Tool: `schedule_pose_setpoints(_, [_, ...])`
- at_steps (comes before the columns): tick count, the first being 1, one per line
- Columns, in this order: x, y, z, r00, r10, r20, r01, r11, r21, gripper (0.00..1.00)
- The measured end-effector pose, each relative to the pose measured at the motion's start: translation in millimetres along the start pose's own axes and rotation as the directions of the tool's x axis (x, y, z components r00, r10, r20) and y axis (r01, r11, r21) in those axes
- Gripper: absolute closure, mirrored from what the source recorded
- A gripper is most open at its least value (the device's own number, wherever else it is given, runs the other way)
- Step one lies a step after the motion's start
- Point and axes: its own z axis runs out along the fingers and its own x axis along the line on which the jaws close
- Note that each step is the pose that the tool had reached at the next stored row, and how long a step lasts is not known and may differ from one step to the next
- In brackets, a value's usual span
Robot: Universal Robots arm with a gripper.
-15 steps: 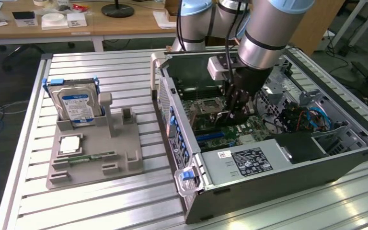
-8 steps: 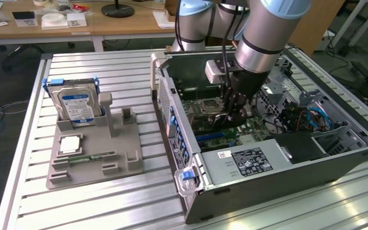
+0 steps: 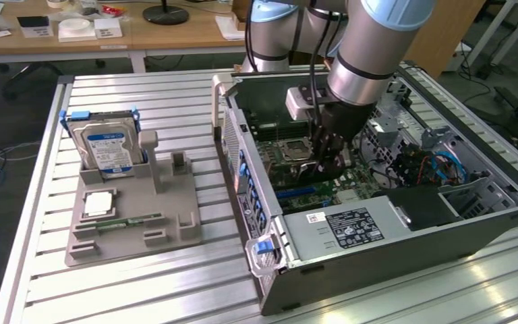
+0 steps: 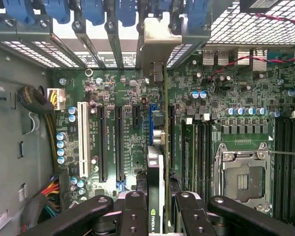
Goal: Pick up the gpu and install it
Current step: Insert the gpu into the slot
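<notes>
Inside the open computer case (image 3: 376,270), the gripper (image 3: 324,165) hangs over the green motherboard (image 4: 118,93). Its black, bolt-studded fingers (image 4: 132,216) pinch the gpu (image 4: 156,182) from both flat sides. From the wrist, the card stands on edge: a thin brownish board with a pale block against one face (a green logo on it sits right between the fingertips). Its bent metal bracket (image 4: 160,44), matt and silvery, reaches the case's rear wall, among a row of glossy blue plastic latches (image 4: 59,10) and perforated slot covers. The card runs just beside a long black slot on the board; whether it is seated I cannot tell. Deeper in the case sit a square metal processor socket (image 4: 241,179) and a grey boxy power supply (image 3: 358,226) with a dark label. Outside the case, on the exterior view's left, a grey moulded fixture (image 3: 178,229) rests on the ribbed aluminium table (image 3: 151,94). It holds an upright silver hard drive (image 3: 106,152) with a blue label and a flat green memory stick (image 3: 129,221).
</notes>
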Motion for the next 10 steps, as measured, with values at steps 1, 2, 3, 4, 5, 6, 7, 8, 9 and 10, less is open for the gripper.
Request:
schedule_pose_setpoints(1, [0.1,0.0,0.3,1.0,0.0,0.0001,0.0,1.0,0.0001,0.74])
schedule_pose_setpoints(2, [0.1,0.0,0.7,1.0,0.0,0.0002,0.0,1.0,0.0002,0.74])
schedule_pose_setpoints(3, [0.2,0.2,1.3,1.0,0.0,0.0004,0.0,1.0,0.0003,0.74])
schedule_pose_setpoints(4, [0.2,0.8,1.9,1.0,0.0,0.0003,0.0,1.0,0.0003,0.74])
schedule_pose_setpoints(5, [0.3,1.4,2.5,1.0,0.0,0.0001,0.0,1.0,0.0003,0.74])
schedule_pose_setpoints(6, [0.4,2.1,3.0,1.0,0.0,-0.0001,0.0,1.0,0.0002,0.74])
schedule_pose_setpoints(7, [0.5,2.9,3.4,1.0,0.0,-0.0003,0.0,1.0,0.0002,0.74])
schedule_pose_setpoints(8, [0.6,3.6,3.8,1.0,0.0,-0.0006,0.0,1.0,0.0002,0.74])
schedule_pose_setpoints(9, [0.6,3.9,4.0,1.0,0.0,-0.0013,0.0,1.0,0.0001,0.74])
schedule_pose_setpoints(10, [0.7,3.9,4.2,1.0,0.0,-0.002,0.0,1.0,0.0002,0.74])
